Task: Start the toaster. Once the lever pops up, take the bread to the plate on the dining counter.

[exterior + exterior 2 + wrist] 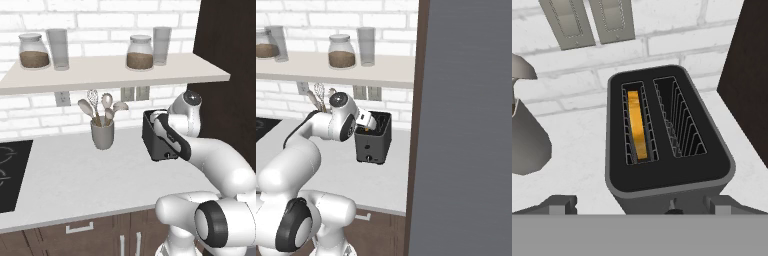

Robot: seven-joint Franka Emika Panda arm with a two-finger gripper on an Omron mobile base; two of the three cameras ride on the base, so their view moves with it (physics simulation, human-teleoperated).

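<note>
A: What's hidden from you here?

B: In your left base view the arm covers the right half of the toaster (156,140), so you get just its left side and front corner. In the right base view the wrist blocks the toaster's (374,141) left top edge, and a tall dark panel (466,125) to the toaster's right cuts off everything beyond it. In the hand view the toaster's (667,145) front face drops out of the bottom; you see only a hint of a knob there.

A: And the pincer?

B: The pincer (641,206) is released, its 2 fingertips (558,205) spread wide, 1 on either side of the toaster's near end, above it and gripping nothing.

A: How does the toaster look, and where is the bread?

B: It's a dark grey-black box with 2 top slots, standing on the white tabletop (75,175), right of the grey utensil cup (102,134) and below the wall outlets (587,20). The bread (637,125), a thin yellow-orange slice, stands on edge in the toaster's left slot; the right slot shows bare wire guides.
</note>
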